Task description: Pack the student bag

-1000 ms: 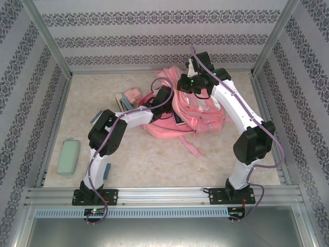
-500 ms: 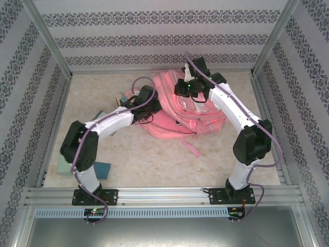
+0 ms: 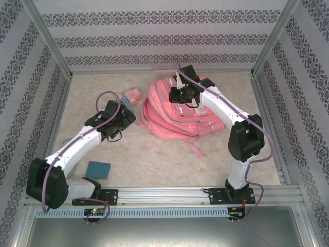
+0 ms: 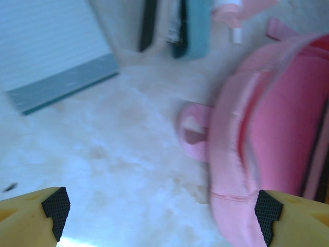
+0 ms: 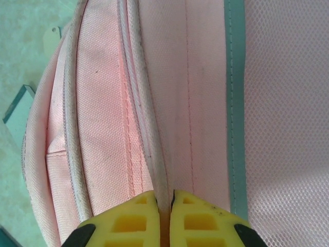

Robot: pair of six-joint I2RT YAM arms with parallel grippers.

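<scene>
The large pink fabric backpack (image 3: 172, 116) is lying mid-table, toward twelve o'clock. The right gripper (image 5: 164, 203) is pinching its piped seam (image 5: 149, 134), jaws nearly together and fingers cut off below. At the bag's nine o'clock, the left gripper (image 4: 162, 211) is hanging wide open and empty above the marbled tabletop (image 3: 154, 164). Blurred dark and teal slabs (image 4: 198, 25) at twelve o'clock in its view are hard to identify.

2 grippers. 1 student bag (image 3: 164, 116), seam btwn right gripper (image 5: 164, 199) fingers. 1 small pink box (image 3: 134, 94) ahead of left gripper (image 4: 162, 208) fingers. 1 teal notebook (image 3: 97, 169) behind them.
</scene>
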